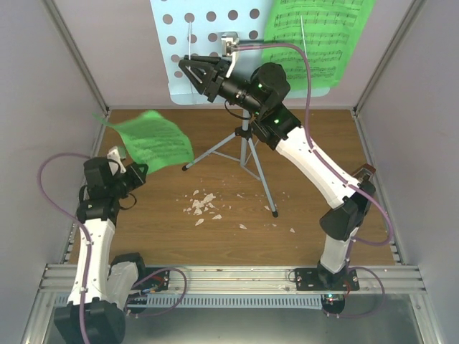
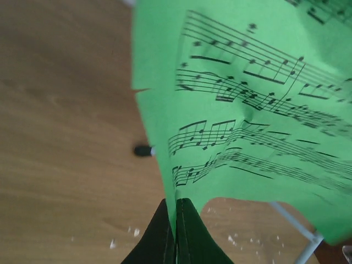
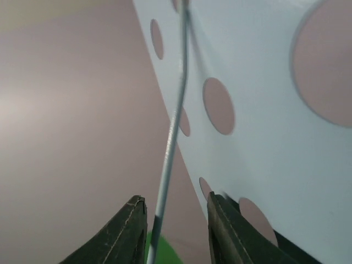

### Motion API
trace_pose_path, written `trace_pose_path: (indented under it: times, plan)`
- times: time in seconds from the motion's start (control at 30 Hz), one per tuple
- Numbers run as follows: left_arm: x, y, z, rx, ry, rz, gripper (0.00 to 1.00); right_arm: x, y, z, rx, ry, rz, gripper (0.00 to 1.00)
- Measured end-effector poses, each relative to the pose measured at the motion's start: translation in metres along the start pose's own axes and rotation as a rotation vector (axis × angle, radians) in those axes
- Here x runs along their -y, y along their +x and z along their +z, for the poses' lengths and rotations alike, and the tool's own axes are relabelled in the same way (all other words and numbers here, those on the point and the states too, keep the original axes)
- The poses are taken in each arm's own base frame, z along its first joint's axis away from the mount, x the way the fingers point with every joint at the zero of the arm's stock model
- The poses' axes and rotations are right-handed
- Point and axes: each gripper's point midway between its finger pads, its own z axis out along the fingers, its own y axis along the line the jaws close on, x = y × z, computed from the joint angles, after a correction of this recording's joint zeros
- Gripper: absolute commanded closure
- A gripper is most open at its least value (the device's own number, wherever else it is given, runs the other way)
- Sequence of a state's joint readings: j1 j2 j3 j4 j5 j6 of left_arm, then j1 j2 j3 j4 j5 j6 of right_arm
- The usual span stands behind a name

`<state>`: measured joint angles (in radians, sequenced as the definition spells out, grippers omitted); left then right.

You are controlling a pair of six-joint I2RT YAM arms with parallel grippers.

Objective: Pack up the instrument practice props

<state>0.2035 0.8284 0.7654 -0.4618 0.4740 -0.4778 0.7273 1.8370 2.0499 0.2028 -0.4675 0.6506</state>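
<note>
Two pincers seen. Left pincer (image 2: 175, 204) pressed together on lower edge of green sheet (image 2: 247, 110), sheet held above tabletop (image 2: 66, 137). Right pincer (image 3: 176, 201) spread, thin wire (image 3: 173, 126) of pale blue music stand (image 3: 264, 137) passed between fingers, gap seen on both sides. Stand panel just beyond right pincer. Second green sheet (image 1: 315, 36) rested on stand, to right of right pincer. White crumbs (image 1: 203, 206) scattered on tabletop below, near tripod legs (image 1: 247, 154).

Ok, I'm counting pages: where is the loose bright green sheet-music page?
Top view, left side: the green page is pinched in the left gripper, beside the silver tripod legs.
</note>
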Motion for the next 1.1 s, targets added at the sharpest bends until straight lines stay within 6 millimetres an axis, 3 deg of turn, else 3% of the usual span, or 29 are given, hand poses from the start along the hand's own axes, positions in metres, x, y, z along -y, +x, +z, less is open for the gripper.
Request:
trace_pose_path:
  times: [0.27, 0.47, 0.73, 0.97, 1.1]
  plan:
    - [-0.028, 0.052, 0.015, -0.106, 0.000, -0.141, 1.00, 0.004, 0.010, -0.010, -0.024, 0.020, 0.021, 0.36]
    - [-0.059, 0.081, 0.022, -0.153, -0.051, -0.250, 1.00, -0.002, 0.005, -0.026, -0.016, 0.037, 0.006, 0.18]
    - [-0.095, 0.107, 0.025, -0.195, -0.112, -0.415, 1.00, -0.017, -0.013, -0.050, 0.028, 0.055, -0.040, 0.08]
    - [-0.113, 0.116, 0.022, -0.198, -0.135, -0.492, 1.00, -0.029, -0.023, -0.056, 0.047, 0.037, -0.063, 0.02]
    - [-0.117, 0.114, 0.021, -0.187, -0.138, -0.495, 0.87, -0.031, -0.021, -0.056, 0.039, 0.024, -0.064, 0.01]
